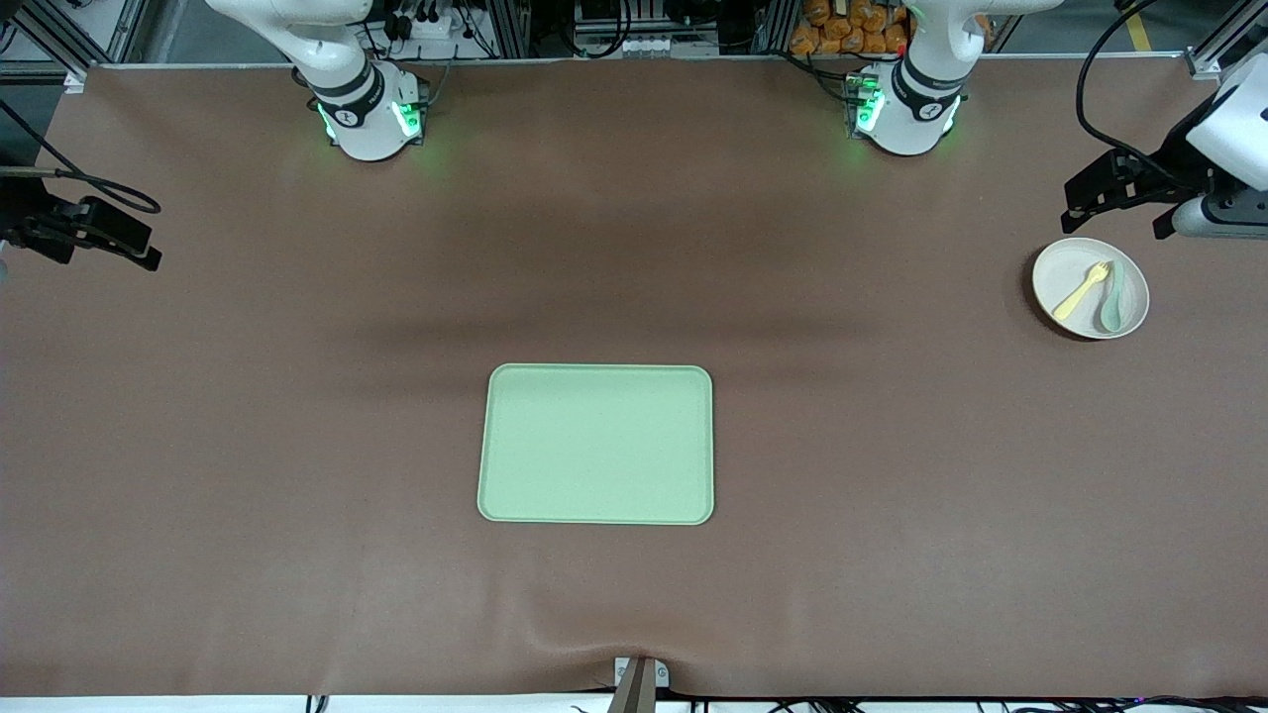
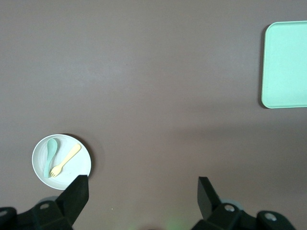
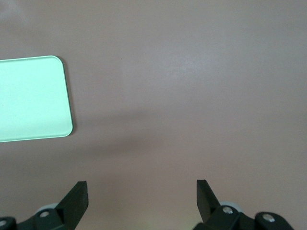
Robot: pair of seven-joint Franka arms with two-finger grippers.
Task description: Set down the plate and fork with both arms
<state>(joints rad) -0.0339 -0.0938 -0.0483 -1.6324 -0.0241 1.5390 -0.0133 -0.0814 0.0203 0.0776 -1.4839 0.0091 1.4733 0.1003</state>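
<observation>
The cream plate (image 1: 1068, 269) lies at the left arm's end of the table, and in the left wrist view the plate (image 2: 72, 167) shows beside one finger. On it rest the pale-yellow fork (image 1: 1082, 291) and a teal spoon (image 1: 1110, 305), side by side; the fork (image 2: 65, 160) shows again there. My left gripper (image 2: 143, 191) hangs open and empty, high over the bare table close by the plate. My right gripper (image 3: 142, 194) hangs open and empty over the bare table at the right arm's end.
A rectangular light-green tray (image 1: 596, 444) lies mid-table, nearer the front camera than both arm bases, with nothing in it. The brown mat (image 1: 297, 396) covers the whole table. The tray's corner shows in both wrist views.
</observation>
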